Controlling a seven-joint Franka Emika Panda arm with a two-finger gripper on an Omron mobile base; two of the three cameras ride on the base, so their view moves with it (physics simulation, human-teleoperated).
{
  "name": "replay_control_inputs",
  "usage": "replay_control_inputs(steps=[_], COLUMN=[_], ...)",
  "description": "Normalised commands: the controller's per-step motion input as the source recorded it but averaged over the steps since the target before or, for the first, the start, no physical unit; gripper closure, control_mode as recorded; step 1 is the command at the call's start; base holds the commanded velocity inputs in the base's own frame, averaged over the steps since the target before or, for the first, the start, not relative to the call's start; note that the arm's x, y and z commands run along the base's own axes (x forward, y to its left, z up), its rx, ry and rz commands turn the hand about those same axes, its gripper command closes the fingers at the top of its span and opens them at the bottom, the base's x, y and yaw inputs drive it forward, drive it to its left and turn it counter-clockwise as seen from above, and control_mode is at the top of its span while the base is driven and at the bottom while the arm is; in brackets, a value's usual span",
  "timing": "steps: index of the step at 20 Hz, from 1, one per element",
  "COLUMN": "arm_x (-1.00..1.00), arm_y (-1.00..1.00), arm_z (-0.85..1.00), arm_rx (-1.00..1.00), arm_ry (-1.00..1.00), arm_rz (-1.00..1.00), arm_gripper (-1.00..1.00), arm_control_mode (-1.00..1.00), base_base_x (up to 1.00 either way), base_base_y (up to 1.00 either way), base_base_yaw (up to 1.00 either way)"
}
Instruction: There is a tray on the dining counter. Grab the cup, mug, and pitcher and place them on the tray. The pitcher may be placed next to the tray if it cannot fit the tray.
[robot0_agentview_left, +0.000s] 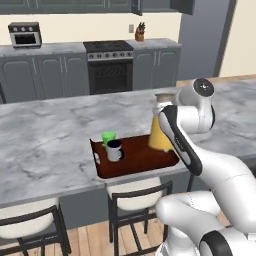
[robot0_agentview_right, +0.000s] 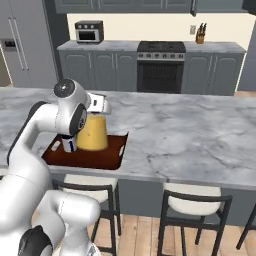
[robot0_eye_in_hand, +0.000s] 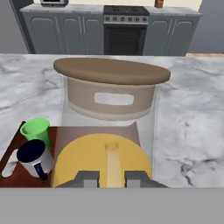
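In the hand view, farthest to the left of the gripper (robot0_eye_in_hand: 111, 178) stands the cup (robot0_eye_in_hand: 36, 130), a bright green tumbler, upright on the tray (robot0_eye_in_hand: 9, 148). Just in front of the cup and touching or nearly touching it sits the mug (robot0_eye_in_hand: 34, 157), grey-white with a dark navy inside, its dark handle turned toward the gripper side. Both rest near the tray's left short end, where a small white handle shows at the rim. Straight ahead of the gripper, very close, rises the pitcher (robot0_eye_in_hand: 109, 131): a clear glass cone with orange liquid in its lower part and a round brown lid on top. The two dark finger tips stand on either side of the pitcher's handle; whether they grip it cannot be told from here.

In the left base view the cup (robot0_agentview_left: 108, 136) and mug (robot0_agentview_left: 114, 150) stand together at the left of the tray (robot0_agentview_left: 137, 162), and the pitcher (robot0_agentview_left: 161, 131) is upright at the tray's right part, half hidden behind the white arm. The tray lies near the front edge of the dining counter (robot0_agentview_left: 45, 140).

In the right base view the pitcher (robot0_agentview_right: 92, 132) shows at the tray (robot0_agentview_right: 112, 155), the mug (robot0_agentview_right: 68, 145) peeks out to its left behind the arm, and the dining counter (robot0_agentview_right: 190, 135) stretches away to the right of the gripper.
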Motion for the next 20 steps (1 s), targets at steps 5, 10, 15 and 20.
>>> replay_control_inputs(steps=[5, 10, 15, 20], arm_x=[0.00, 0.00, 0.31, 0.98], arm_y=[0.00, 0.00, 0.10, 0.33], arm_z=[0.00, 0.00, -0.15, -0.44], arm_rx=[0.00, 0.00, 0.00, -0.02], arm_ry=[0.00, 0.00, 0.00, 0.00], arm_rz=[0.00, 0.00, 0.00, 0.00], arm_gripper=[1.00, 1.00, 1.00, 1.00], arm_control_mode=[1.00, 1.00, -1.00, -1.00], base_base_x=[0.57, 0.65, 0.38, 0.00], base_base_y=[0.15, 0.16, 0.11, 0.00], base_base_yaw=[0.00, 0.00, 0.00, 0.00])
